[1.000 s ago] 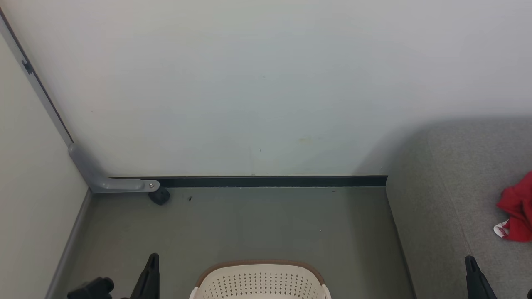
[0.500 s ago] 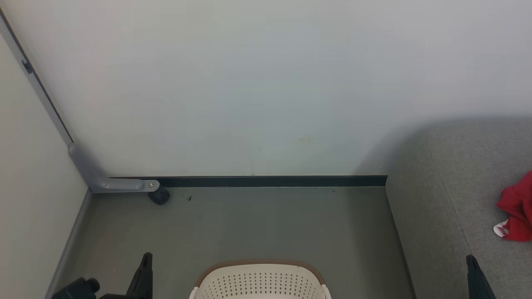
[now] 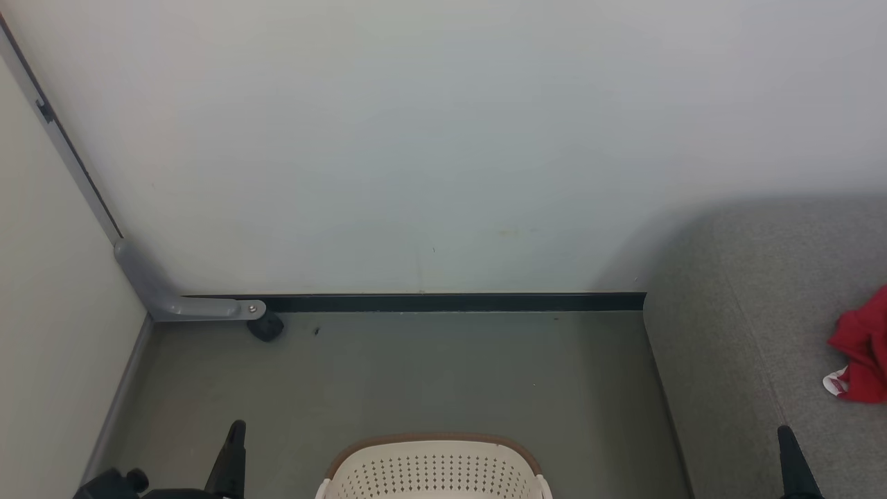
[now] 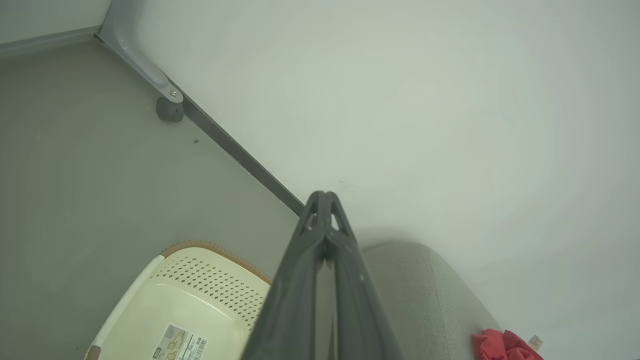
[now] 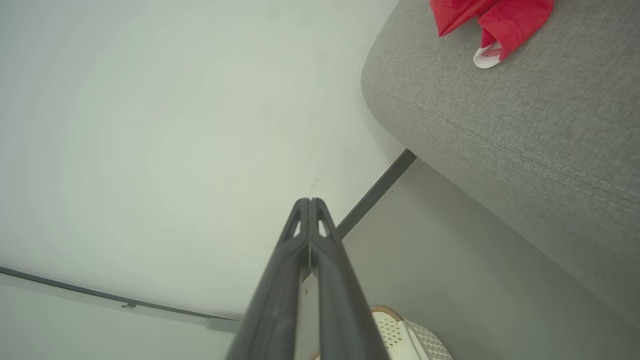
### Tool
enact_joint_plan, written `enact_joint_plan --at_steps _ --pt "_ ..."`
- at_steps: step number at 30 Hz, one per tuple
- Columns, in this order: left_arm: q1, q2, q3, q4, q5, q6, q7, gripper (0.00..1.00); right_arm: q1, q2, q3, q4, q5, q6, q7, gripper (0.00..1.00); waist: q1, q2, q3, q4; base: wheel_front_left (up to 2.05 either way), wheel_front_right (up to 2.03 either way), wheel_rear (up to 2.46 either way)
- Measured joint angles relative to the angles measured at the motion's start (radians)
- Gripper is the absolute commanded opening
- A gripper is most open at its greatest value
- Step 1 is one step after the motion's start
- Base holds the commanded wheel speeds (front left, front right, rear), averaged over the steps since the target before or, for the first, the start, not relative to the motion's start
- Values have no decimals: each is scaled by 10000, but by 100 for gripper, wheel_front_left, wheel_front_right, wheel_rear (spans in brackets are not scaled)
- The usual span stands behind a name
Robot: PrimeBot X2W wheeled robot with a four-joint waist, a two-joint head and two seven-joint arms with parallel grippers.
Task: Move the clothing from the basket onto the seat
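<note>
Red clothing [image 3: 863,350] with a white trimmed edge lies on the grey seat [image 3: 762,312] at the right; it also shows in the left wrist view [image 4: 502,346] and the right wrist view [image 5: 492,17]. The cream basket [image 3: 433,471] with its brown rim stands on the floor at the bottom centre; the part of its inside seen in the left wrist view [image 4: 185,300] holds only a label. My left gripper [image 3: 235,433] is shut, low at the left of the basket, holding nothing. My right gripper [image 3: 785,436] is shut and empty in front of the seat.
A pale wall rises straight ahead with a dark skirting strip [image 3: 450,302] at its foot. A grey stand foot [image 3: 173,298] and its round dark caster wheel sit in the left corner. Grey floor [image 3: 416,374] lies between basket and wall.
My left gripper has slid a little left in the head view. The right gripper, basket and clothing stay where they were.
</note>
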Motion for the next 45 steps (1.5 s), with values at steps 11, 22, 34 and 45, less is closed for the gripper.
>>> enact_joint_plan --at_steps 11,22,34,45 --pt "-2 -198 560 13 -1183 -274 401 0 -198 245 -303 84 1283 84 397 0 0 0 4 0 0 0 0" --pt "-3 -387 1106 35 -2318 -539 802 0 -393 487 -587 188 2564 171 823 0 0 0 8 0 0 0 0" --pt "-6 -650 1758 67 -3645 -888 1260 0 -536 782 -941 328 4036 268 1269 0 0 0 13 0 0 0 0" --pt "-7 -809 2220 84 -4525 -1068 1567 0 -614 991 -1175 380 5085 359 1605 0 0 0 17 0 0 0 0"
